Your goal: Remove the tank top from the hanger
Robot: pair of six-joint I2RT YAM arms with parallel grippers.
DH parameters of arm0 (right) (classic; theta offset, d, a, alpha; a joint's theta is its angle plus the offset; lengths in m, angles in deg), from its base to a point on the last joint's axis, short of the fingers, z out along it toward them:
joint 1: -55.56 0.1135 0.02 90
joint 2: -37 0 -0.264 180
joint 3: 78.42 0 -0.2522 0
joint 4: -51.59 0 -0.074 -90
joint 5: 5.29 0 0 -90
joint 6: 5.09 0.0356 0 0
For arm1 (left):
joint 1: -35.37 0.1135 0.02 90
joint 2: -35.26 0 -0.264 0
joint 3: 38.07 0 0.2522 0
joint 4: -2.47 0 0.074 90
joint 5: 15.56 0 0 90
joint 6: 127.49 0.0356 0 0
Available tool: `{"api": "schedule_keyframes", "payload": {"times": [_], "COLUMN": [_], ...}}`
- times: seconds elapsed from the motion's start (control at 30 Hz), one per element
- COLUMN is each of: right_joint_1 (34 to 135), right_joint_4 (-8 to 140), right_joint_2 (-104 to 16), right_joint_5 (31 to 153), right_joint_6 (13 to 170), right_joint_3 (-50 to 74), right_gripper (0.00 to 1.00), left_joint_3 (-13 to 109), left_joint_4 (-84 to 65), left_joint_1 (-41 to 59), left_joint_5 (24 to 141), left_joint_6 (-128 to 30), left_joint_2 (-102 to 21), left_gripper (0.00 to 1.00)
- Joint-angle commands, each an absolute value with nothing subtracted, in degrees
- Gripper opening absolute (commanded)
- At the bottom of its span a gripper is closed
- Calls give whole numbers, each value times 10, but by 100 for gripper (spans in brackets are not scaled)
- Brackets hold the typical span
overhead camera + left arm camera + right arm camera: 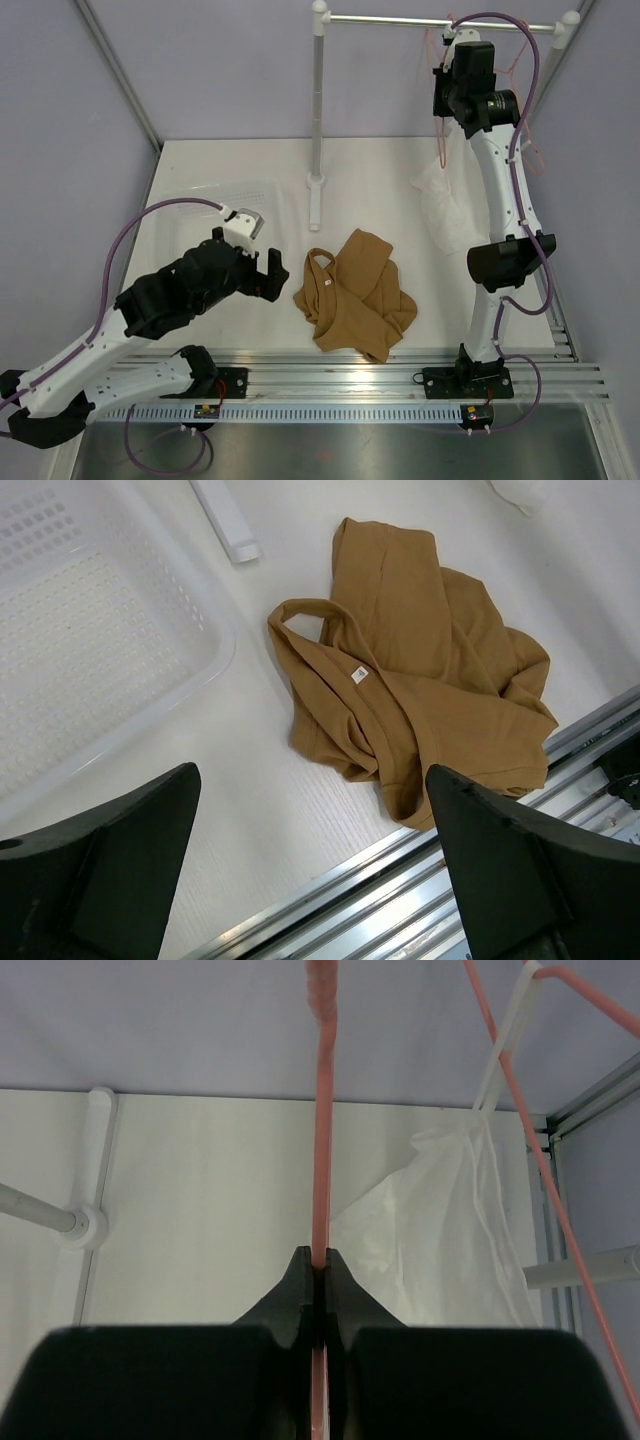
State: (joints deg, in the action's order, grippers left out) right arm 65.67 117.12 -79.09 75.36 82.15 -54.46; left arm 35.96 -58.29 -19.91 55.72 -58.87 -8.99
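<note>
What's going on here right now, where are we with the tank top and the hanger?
The tank top is off the hanger and lies crumpled on the table between the arms. The right gripper is up by the rail, shut on the pink hanger's wire, beside a white top hanging there. The left gripper is open, holding nothing, above the table between the white basket and the tank top.

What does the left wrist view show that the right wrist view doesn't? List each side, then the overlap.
Left wrist only: the tan tank top crumpled on the table, a white perforated basket, and the left jaws standing open. Right wrist only: the pink hanger wire pinched between the shut right jaws, with a white sheer top hanging beside it. Both: the white table.
</note>
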Motion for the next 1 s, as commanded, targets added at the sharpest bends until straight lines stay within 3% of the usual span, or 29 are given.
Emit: {"api": "schedule_keyframes", "payload": {"times": [0.0, 0.13, 0.27, 0.53, 0.87, 0.97], "right_joint_1": [659, 659, 659, 660, 660, 660], "right_joint_4": [1175, 1177, 1193, 1214, 1065, 1040], "right_joint_2": [-764, -741, -696, -549, -205, -148], "right_joint_5": [763, 757, 753, 828, 1050, 1097], "right_joint_6": [821, 827, 838, 897, 966, 981], "right_joint_3": [-562, -562, -554, -480, -46, 33], "right_gripper": [0, 27, 99, 100, 100, 99], "left_joint_3": [379, 384, 377, 362, 412, 431], "left_joint_4": [-560, -533, -501, -416, -331, -326], "left_joint_1": [-199, -200, -200, -234, -265, -271], "left_joint_5": [557, 575, 602, 595, 654, 663], "left_joint_6": [-585, -597, -615, -671, -672, -674], "left_joint_2": [-106, -127, -153, -282, -544, -611], "left_gripper": [99, 99, 99, 99, 99, 99]}}
